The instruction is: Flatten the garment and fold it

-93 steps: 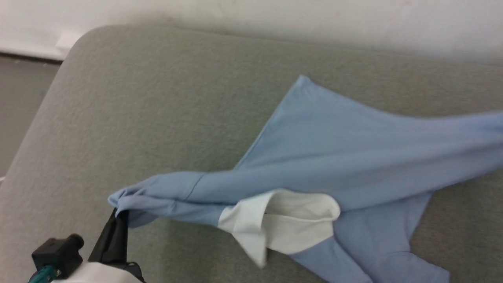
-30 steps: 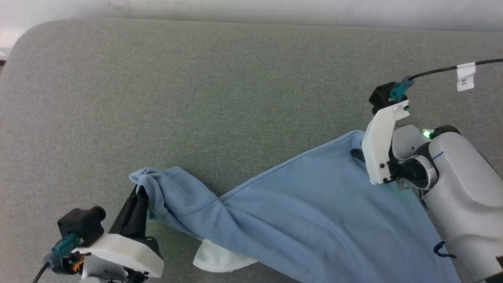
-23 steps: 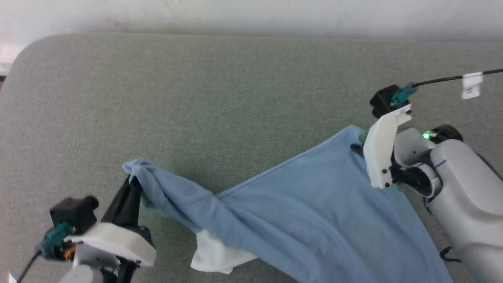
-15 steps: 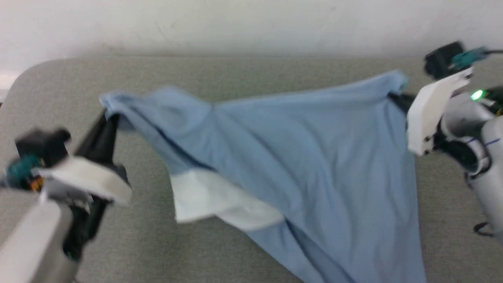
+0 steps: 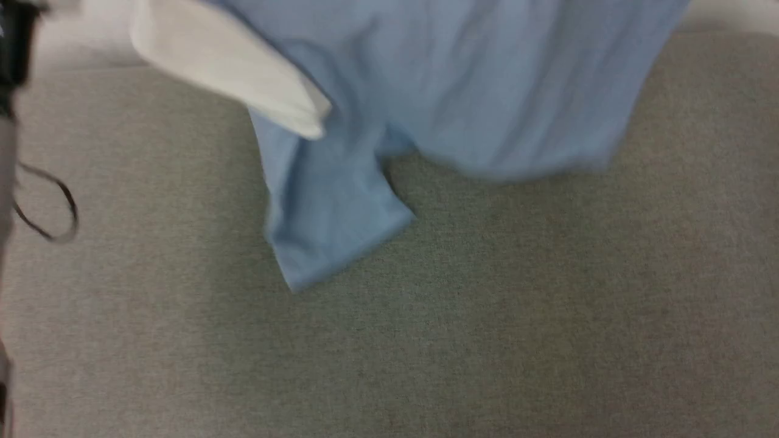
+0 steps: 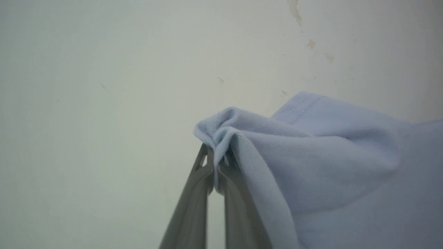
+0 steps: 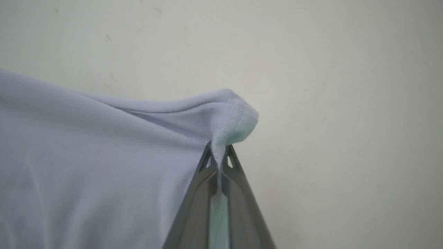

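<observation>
The left gripper (image 6: 217, 162) is pinched tight on a bunched bit of the garment (image 6: 328, 166). The cloth is squeezed between its two fingers right at the tips. A stitched sleeve edge sticks up just beside that bunch. From there the blue cloth drops away to one side. Behind it is a pale wall (image 6: 104, 86) with a few small marks.

The right gripper (image 7: 218, 155) is clamped on the garment too. It holds a stitched corner, and a little fold of cloth pokes up past its tips. The rest of the cloth falls away on the other side.

So the garment is up in the air, held by two corners. From the head view it hangs down from the top. Its white collar (image 5: 225, 55) flops out at the upper left. One sleeve (image 5: 328, 213) dangles lowest. It is blurry, so I cannot tell if its tip touches the grey surface (image 5: 517, 316). The wide bottom edge hangs higher and throws a soft shadow.

Lots of grey surface shows under the cloth and on both sides. A thin dark cable loop (image 5: 55, 213) hangs at the far left.
</observation>
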### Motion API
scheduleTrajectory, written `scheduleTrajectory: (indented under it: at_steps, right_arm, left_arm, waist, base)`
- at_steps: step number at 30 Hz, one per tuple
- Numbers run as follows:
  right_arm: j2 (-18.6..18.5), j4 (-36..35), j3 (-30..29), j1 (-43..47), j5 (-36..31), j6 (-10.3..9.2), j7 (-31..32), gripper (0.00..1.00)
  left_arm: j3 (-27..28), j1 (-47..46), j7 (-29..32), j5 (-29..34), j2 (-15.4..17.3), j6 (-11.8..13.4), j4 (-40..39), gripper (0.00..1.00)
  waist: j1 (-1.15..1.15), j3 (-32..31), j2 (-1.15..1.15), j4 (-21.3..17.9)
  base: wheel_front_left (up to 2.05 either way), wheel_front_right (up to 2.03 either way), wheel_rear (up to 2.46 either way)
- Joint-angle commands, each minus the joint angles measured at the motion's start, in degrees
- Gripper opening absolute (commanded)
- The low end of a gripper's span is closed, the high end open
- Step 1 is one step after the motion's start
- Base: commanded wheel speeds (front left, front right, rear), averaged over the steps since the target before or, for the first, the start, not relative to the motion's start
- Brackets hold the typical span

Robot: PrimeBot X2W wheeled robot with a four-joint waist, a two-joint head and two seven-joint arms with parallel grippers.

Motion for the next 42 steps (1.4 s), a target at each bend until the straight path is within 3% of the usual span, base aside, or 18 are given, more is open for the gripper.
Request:
scheduleTrajectory:
  at_steps: [1, 10, 20, 23, 30, 33, 38, 42]
  right_arm:
    - [-0.4, 1.1, -1.4, -2.9, -1.7, -0.19, -2.7, 0.00]
    - [0.3, 7.3, 0.0, -15.1, -5.4, -0.19, -15.3, 0.00]
    - [3.3, 16.0, 7.8, -13.6, -1.6, -0.19, -20.9, 0.00]
    - [4.0, 18.3, 10.6, -11.3, 0.4, -0.19, -21.8, 0.00]
    - [4.0, 19.3, 15.8, -1.7, 4.7, -0.19, -23.0, 0.00]
    - [3.3, 17.6, 17.9, 5.4, 7.0, -0.19, -23.3, 0.00]
    - [0.7, 11.9, 19.0, 19.6, 9.9, -0.19, -22.3, 0.00]
    - [-1.6, 5.5, 16.2, 30.7, 9.8, -0.19, -20.8, 0.00]
  left_arm:
    - [0.4, -3.9, -1.2, 1.2, 0.6, 0.0, 2.1, 0.00]
    - [-0.8, -20.6, -5.0, 5.6, 0.3, -1.3, 11.7, 0.00]
    - [-0.4, -16.6, -6.8, 4.1, -1.2, -4.0, 20.5, 0.00]
    - [0.3, -12.6, -6.9, 2.9, -2.1, -4.6, 21.4, 0.00]
    - [5.1, 1.8, -7.0, 1.9, -3.5, -4.3, 14.6, 0.00]
    - [7.2, 12.4, -7.0, 1.6, -4.6, -3.8, 10.4, 0.00]
    - [8.6, 32.1, -7.0, 0.7, -6.7, -1.7, 1.6, 0.00]
    - [8.3, 45.7, -5.2, 0.0, -6.9, 1.5, -7.6, 0.00]
  waist:
    - [-0.01, 4.2, 0.00, -2.3]
    - [-0.01, 10.7, 0.00, -2.7]
    - [-0.01, 14.3, 0.00, -2.6]
    - [-0.01, 13.6, 0.00, -2.5]
    - [-0.01, 8.8, 0.00, -1.9]
    - [-0.01, 5.1, 0.00, -1.7]
    - [-0.01, -0.7, 0.00, -0.7]
    - [-0.01, -4.2, 0.00, -0.3]
  base:
    - [0.00, 0.00, 0.00]
    - [0.00, 0.00, 0.00]
    - [0.00, 0.00, 0.00]
    - [0.00, 0.00, 0.00]
    - [0.00, 0.00, 0.00]
    - [0.00, 0.00, 0.00]
    - [0.00, 0.00, 0.00]
    - [0.00, 0.00, 0.00]
